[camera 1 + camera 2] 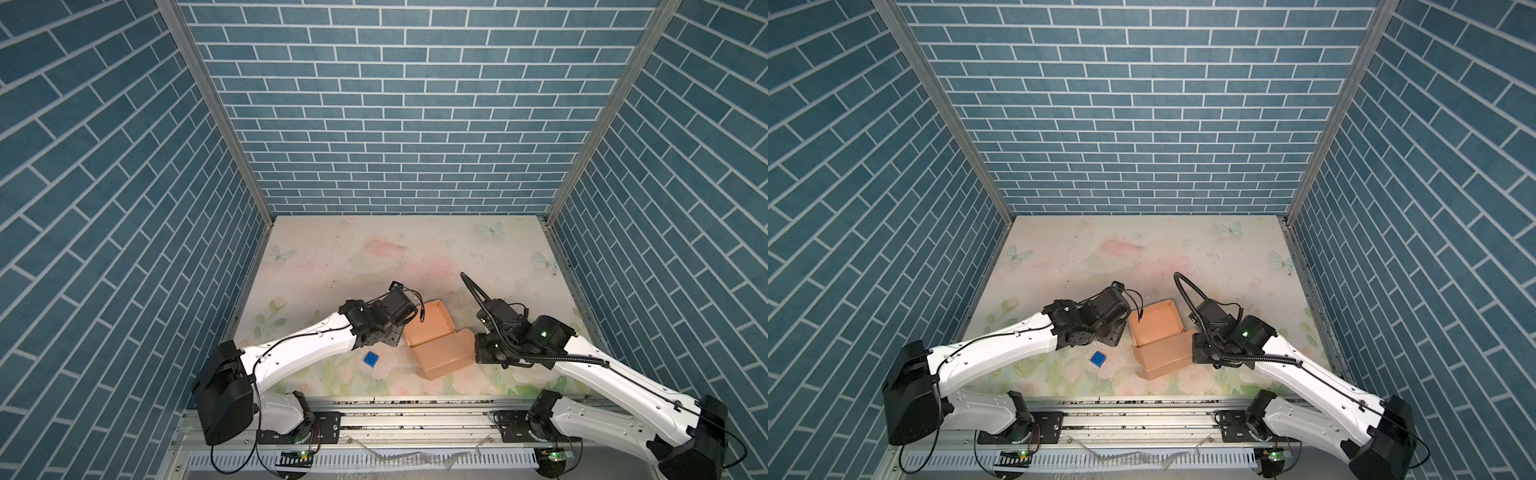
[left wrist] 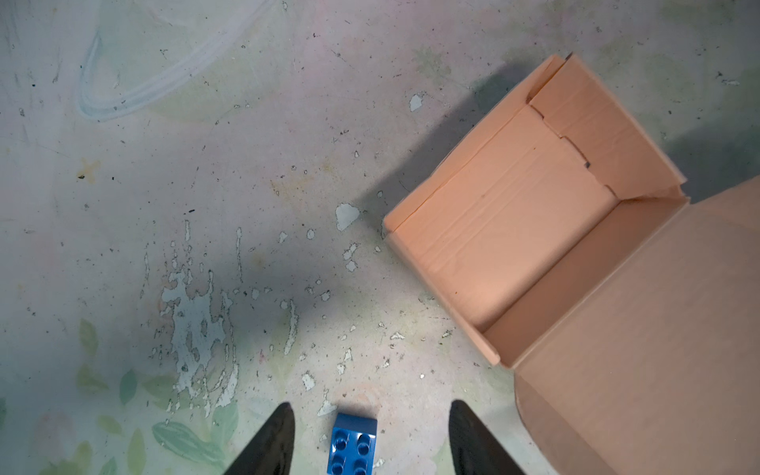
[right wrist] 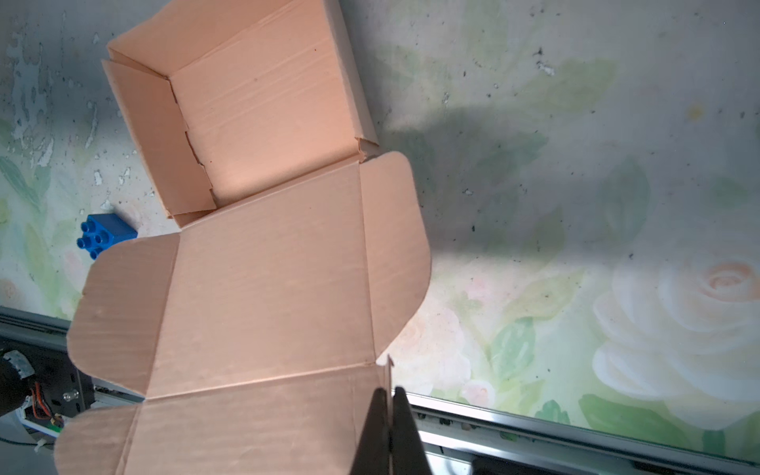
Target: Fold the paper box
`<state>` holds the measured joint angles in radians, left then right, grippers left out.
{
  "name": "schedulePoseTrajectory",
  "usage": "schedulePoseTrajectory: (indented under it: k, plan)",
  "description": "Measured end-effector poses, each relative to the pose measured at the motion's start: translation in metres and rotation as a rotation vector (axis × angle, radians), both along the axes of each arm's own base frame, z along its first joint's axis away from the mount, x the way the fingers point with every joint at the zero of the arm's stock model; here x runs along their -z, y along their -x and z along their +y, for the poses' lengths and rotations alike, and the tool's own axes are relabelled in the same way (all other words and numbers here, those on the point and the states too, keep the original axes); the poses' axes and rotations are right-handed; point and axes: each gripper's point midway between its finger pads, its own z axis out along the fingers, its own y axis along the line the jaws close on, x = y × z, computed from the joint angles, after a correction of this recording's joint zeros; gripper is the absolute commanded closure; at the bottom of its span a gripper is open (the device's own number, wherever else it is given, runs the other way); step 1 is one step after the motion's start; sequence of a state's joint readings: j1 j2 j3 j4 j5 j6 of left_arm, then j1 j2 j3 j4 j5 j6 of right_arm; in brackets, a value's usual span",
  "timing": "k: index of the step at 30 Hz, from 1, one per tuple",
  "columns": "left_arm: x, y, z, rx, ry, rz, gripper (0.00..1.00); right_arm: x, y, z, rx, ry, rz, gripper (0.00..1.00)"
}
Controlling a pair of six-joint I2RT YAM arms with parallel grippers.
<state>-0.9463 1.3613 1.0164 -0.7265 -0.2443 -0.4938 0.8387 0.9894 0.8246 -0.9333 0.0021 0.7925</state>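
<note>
The paper box (image 1: 432,337), of plain peach-tan creased cardboard, sits low in the middle of both top views on the floral table (image 1: 374,249). Its hinged lid, with rounded side flaps, is nearest and lifted off the surface, and behind it stands the open tray with its walls folded up. The right gripper (image 3: 388,397) is clenched on the edge of the lid's front flap. Left of the box lies a small blue studded brick (image 1: 370,359), and the left gripper (image 2: 370,405) hangs over the brick with its fingers spread, grasping nothing.
</note>
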Motion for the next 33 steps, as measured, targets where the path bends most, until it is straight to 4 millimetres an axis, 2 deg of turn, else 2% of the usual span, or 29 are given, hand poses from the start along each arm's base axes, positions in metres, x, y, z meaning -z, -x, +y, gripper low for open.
schedulePoseTrajectory:
  k: [6, 15, 19, 23, 26, 29, 32, 33]
  plan:
    - [-0.006, 0.0, 0.002, -0.005, 0.014, -0.01, 0.38, -0.006, -0.022, -0.005, -0.001, 0.023, -0.014, 1.0]
    - [-0.006, -0.003, 0.009, -0.024, 0.008, -0.002, 0.38, -0.015, -0.062, 0.008, -0.107, 0.036, -0.048, 1.0]
    - [-0.007, -0.006, 0.015, -0.045, 0.009, -0.002, 0.38, -0.016, -0.085, 0.005, -0.135, 0.05, -0.062, 1.0]
    - [-0.012, -0.009, 0.025, -0.073, 0.015, -0.005, 0.38, -0.021, -0.12, -0.006, -0.105, 0.043, -0.085, 1.0]
    - [-0.016, -0.009, 0.031, -0.088, 0.017, -0.008, 0.38, -0.027, -0.148, -0.013, -0.075, 0.04, -0.112, 0.9]
    - [-0.019, -0.008, 0.036, -0.095, 0.019, -0.011, 0.38, -0.035, -0.17, -0.018, -0.045, 0.038, -0.152, 0.69]
    - [-0.019, -0.004, 0.044, -0.104, 0.02, -0.012, 0.37, -0.046, -0.178, -0.023, -0.022, 0.051, -0.198, 0.54]
    - [-0.018, -0.003, 0.046, -0.109, 0.02, -0.011, 0.37, -0.049, -0.178, -0.024, -0.012, 0.051, -0.211, 0.52]
